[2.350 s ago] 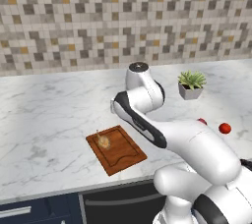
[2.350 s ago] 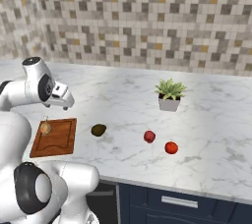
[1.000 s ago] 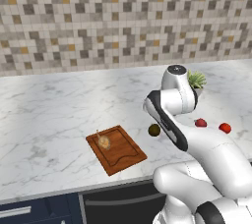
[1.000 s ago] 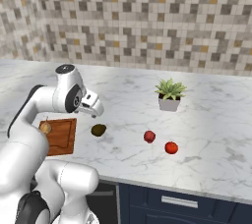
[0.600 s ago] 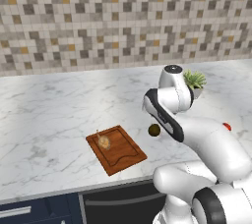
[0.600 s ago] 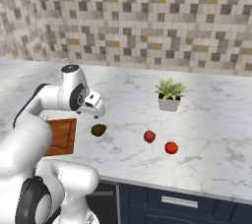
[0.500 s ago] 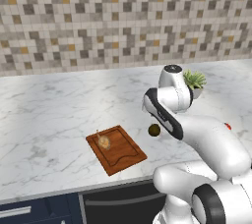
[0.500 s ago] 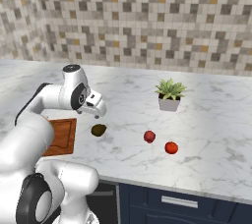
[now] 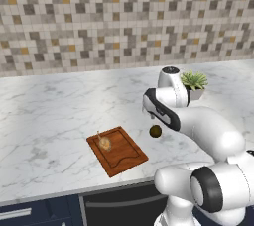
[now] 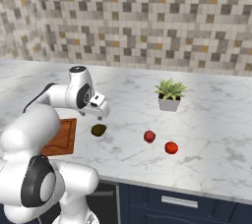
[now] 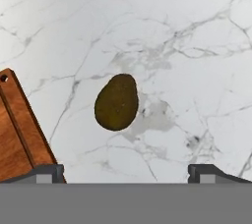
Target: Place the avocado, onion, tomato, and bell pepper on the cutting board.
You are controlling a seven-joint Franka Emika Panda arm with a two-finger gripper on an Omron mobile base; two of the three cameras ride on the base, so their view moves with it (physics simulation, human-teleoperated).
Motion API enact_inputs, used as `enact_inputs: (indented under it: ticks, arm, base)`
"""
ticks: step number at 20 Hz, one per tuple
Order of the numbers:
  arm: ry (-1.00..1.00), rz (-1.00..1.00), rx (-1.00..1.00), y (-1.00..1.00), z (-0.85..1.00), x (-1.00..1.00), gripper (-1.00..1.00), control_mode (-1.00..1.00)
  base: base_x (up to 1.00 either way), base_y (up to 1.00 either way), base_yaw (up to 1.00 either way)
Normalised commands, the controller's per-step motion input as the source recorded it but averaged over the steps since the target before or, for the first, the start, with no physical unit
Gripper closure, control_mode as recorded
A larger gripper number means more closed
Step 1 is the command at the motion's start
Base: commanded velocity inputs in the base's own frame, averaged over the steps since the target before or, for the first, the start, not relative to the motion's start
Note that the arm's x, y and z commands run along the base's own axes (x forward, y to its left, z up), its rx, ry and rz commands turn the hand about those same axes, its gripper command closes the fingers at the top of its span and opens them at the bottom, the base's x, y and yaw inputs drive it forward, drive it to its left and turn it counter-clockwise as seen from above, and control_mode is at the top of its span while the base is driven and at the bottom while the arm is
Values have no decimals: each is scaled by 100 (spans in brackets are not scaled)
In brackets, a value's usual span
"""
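The white marble desk (image 9: 49,116) holds everything. The brown cutting board (image 9: 117,150) lies near its front edge, and the onion (image 9: 104,142) sits on it. A small potted plant (image 10: 170,95) stands farther back. The tool (image 10: 102,112) hangs above the avocado (image 11: 116,101) with its two tips spread wide and nothing between them. The avocado lies on the desk just beside the board. A red bell pepper (image 10: 149,136) and a tomato (image 10: 171,147) lie near each other, off the board.
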Motion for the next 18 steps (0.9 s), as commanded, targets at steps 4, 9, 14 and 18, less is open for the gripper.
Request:
enact_inputs:
  ticks: [4,9,14,18]
  arm:
    - [4,0,0,0,-24,19,-100,-100]
    - [4,0,0,0,-23,12,-100,-100]
    - [6,0,0,0,-24,17,-100,-100]
    - [8,0,0,0,-27,28,-100,-100]
  base:
    - [0,0,0]
    - [0,0,0]
    - [0,0,0]
    - [0,0,0]
